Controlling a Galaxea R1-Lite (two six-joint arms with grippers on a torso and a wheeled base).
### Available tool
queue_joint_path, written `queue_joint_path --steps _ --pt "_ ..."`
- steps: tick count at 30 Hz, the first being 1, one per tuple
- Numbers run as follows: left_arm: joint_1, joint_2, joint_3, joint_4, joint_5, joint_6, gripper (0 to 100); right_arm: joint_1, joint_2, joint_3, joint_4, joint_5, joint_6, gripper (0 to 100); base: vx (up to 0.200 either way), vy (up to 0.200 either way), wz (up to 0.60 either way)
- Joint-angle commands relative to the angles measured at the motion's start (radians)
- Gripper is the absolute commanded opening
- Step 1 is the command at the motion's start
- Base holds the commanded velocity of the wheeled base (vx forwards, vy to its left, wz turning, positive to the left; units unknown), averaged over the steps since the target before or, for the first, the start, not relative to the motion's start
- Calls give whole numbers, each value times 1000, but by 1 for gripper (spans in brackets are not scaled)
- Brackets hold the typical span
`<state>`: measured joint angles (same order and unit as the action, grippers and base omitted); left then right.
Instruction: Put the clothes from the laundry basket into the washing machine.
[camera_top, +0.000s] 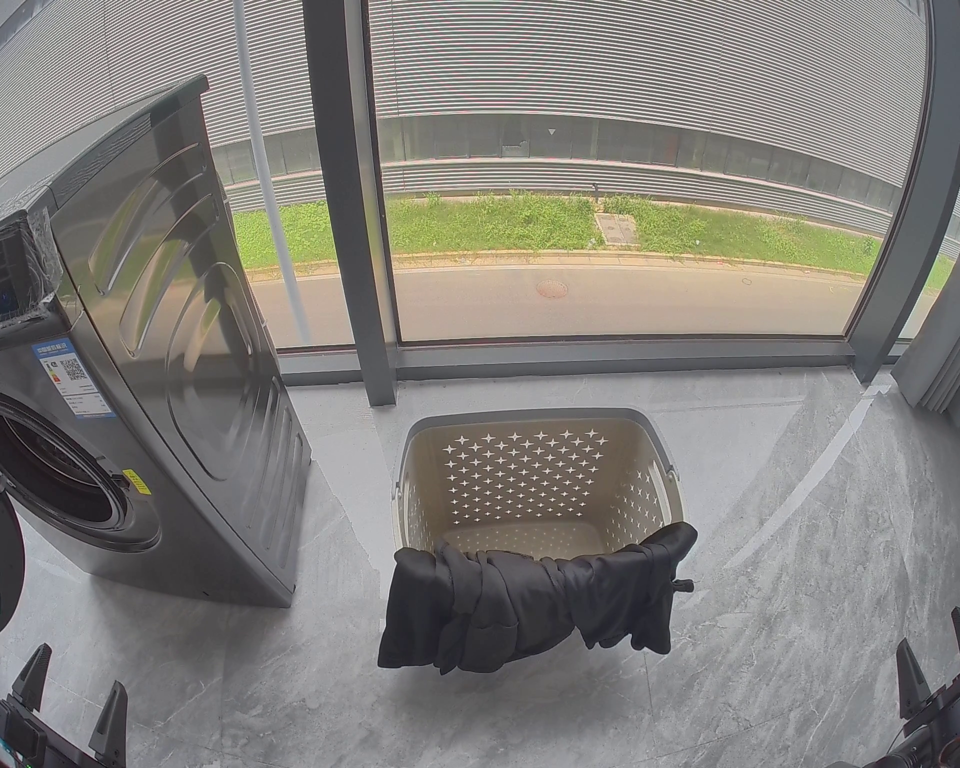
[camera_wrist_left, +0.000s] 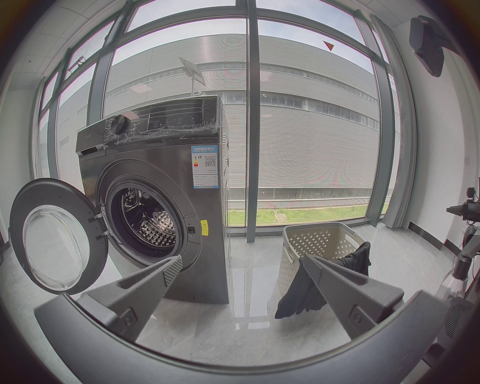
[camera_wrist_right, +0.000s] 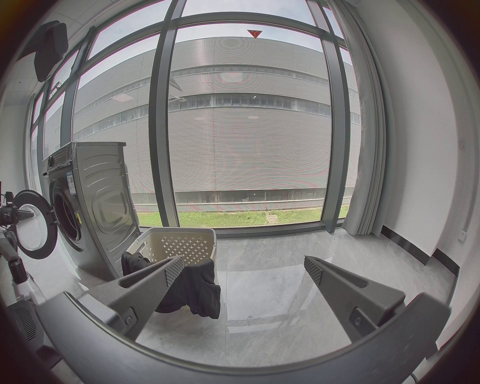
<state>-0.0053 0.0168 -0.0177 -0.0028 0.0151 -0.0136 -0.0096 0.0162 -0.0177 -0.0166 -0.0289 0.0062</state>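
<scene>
Grey marble floor (camera_top: 780, 560) in front of a big window (camera_top: 600, 150), with grass and a ribbed building outside.

Left jaws sit at the bottom left of the head view, spread wide, well apart from everything. Right jaws are at the bottom right, also spread wide, with floor and part of the basket and black garment between the tips in the wrist view.

Moving out from there, the black garment (camera_top: 520, 605) is the closest thing, in the lower middle of the frame. It's draped over the near rim of the laundry basket (camera_top: 520, 480), mostly hanging down the outside toward the floor. Its long axis runs left to right along that rim. The right end climbs to the basket's right corner, and the left end hangs in a thick bunch. Behind it, the cream basket's perforated walls and bottom are in plain sight.

The washing machine (camera_top: 200, 330) stands on the floor at the left of the frame, near the basket but not touching it. In the left wrist view its round door (camera_wrist_left: 55, 245) is swung open, showing the metal drum (camera_wrist_left: 150, 225).
</scene>
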Motion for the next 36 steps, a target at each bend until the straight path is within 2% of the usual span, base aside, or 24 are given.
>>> queue_joint_path --steps 1,5,27,34,36 --pt "-1 -17 18 0 0 0 100 0 -16 18 0 0 0 100 0 -200 0" --pt "-1 -17 18 0 0 -2 100 0 -16 18 0 0 0 100 0 -200 0" --pt "1 -17 18 0 0 -3 100 -3 -16 18 0 -2 3 100 0 0 0" --pt "-1 -17 18 0 0 -3 100 -4 -16 18 1 0 -3 100 0 0 0" --pt "1 -17 18 0 0 -3 100 -3 -16 18 -2 12 -17 100 0 0 0"
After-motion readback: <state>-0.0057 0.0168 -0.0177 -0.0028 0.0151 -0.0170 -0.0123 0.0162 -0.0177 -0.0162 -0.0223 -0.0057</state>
